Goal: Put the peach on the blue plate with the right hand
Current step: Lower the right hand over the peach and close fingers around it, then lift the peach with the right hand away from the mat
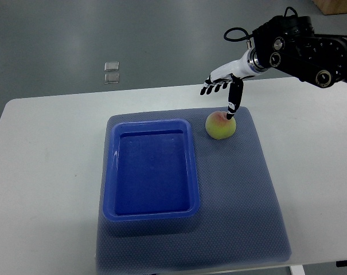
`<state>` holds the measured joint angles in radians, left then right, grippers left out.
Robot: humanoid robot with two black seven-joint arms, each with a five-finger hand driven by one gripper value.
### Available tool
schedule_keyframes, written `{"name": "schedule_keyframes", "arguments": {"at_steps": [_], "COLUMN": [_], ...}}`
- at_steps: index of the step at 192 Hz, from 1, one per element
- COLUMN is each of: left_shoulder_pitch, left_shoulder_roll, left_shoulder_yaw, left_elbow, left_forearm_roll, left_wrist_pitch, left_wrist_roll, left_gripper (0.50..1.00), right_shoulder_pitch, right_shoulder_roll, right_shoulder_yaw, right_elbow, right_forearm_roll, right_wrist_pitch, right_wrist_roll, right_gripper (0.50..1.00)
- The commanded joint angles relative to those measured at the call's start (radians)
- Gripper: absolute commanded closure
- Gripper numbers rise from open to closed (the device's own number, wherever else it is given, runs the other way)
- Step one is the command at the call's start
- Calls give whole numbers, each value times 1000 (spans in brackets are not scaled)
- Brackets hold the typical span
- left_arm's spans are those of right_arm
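Seen steeply from above: a white bench [47, 172] carrying a grey-blue textured mat [242, 200], its lower edge partly cut off by the frame. On the mat's left half, a blue plate [151, 216], rectangular and deep-walled like a tray. At two o'clock from the plate, just beside its upper right corner, a peach [221, 125], yellow-green with a red blush, resting on the mat. Entering from the upper right, the right hand [223, 86], fingers spread and extended toward nine o'clock, gripping nothing; thumb pointing down, its tip at the peach's top, actual contact hard to make out. Arm cut off at the right edge. On the floor beyond the bench, two small pale squares [111, 73], unclear.
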<state>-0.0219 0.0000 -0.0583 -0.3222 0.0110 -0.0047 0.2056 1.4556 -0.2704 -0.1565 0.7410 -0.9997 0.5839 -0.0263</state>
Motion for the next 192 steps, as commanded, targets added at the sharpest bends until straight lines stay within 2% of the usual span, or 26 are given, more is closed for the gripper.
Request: {"name": "schedule_keyframes", "arguments": {"at_steps": [1, 41, 78, 101, 102, 106, 120, 126, 127, 129, 130, 131, 132, 133, 134, 135, 136, 137, 138, 139, 140, 150, 151, 153, 188, 192], "left_shoulder_pitch": [0, 0, 0, 0, 0, 0, 0, -1, 0, 0, -1, -1, 0, 0, 0, 0, 0, 0, 0, 0, 0, 0, 0, 0, 0, 0], "left_shoulder_roll": [0, 0, 0, 0, 0, 0, 0, 0, 0, 0, 0, 0, 0, 0, 0, 0, 0, 0, 0, 0, 0, 0, 0, 0, 0, 0], "left_shoulder_yaw": [0, 0, 0, 0, 0, 0, 0, 0, 0, 0, 0, 0, 0, 0, 0, 0, 0, 0, 0, 0, 0, 0, 0, 0, 0, 0], "left_elbow": [0, 3, 3, 3, 3, 3, 3, 3, 3, 3, 3, 3, 3, 3, 3, 3, 3, 3, 3, 3, 3, 3, 3, 3, 8, 9], "left_forearm_roll": [0, -2, -2, -2, -2, -2, -2, -2, -2, -2, -2, -2, -2, -2, -2, -2, -2, -2, -2, -2, -2, -2, -2, -2, -2, -2], "left_wrist_pitch": [0, 0, 0, 0, 0, 0, 0, 0, 0, 0, 0, 0, 0, 0, 0, 0, 0, 0, 0, 0, 0, 0, 0, 0, 0, 0], "left_wrist_roll": [0, 0, 0, 0, 0, 0, 0, 0, 0, 0, 0, 0, 0, 0, 0, 0, 0, 0, 0, 0, 0, 0, 0, 0, 0, 0], "left_gripper": [500, 500, 500, 500, 500, 500, 500, 500, 500, 500, 500, 500, 500, 500, 500, 500, 500, 500, 500, 500, 500, 500, 500, 500, 500, 500], "right_shoulder_pitch": [-37, -104, -133, -166, -178, -181, -182, -182, -182, -182, -182, -182, -182, -182, -182, -182, -182, -182, -182, -182, -182, -182, -182, -182, -169, -127], "right_shoulder_roll": [14, 71, 94, 102, 108, 108, 108, 108, 108, 108, 108, 108, 108, 108, 108, 108, 108, 108, 108, 108, 108, 108, 109, 109, 99, 80], "right_shoulder_yaw": [0, -1, -3, -3, -6, -8, -17, -20, -20, -20, -20, -20, -20, -20, -20, -20, -20, -20, -20, -20, -20, -20, -21, -21, -23, -21], "right_elbow": [-15, -69, -98, -111, -112, -112, -112, -112, -112, -112, -112, -112, -112, -112, -112, -112, -112, -112, -112, -112, -112, -112, -112, -112, -101, -80], "right_forearm_roll": [0, -22, -45, -74, -80, -85, -91, -91, -92, -93, -93, -93, -93, -93, -93, -93, -93, -93, -93, -93, -94, -94, -103, -106, -119, -112], "right_wrist_pitch": [-39, -110, -116, -147, -174, -183, -193, -194, -194, -194, -197, -197, -199, -199, -200, -200, -203, -203, -206, -207, -208, -208, -217, -219, -208, -199], "right_wrist_roll": [2, 6, 9, 16, 28, 31, 34, 35, 35, 35, 35, 35, 35, 35, 35, 35, 35, 35, 35, 35, 35, 35, 35, 35, 34, 34], "right_gripper": [570, 572, 572, 579, 585, 595, 648, 687, 707, 707, 736, 736, 766, 767, 803, 803, 836, 836, 864, 865, 889, 889, 982, 1000, 1000, 1000]}}
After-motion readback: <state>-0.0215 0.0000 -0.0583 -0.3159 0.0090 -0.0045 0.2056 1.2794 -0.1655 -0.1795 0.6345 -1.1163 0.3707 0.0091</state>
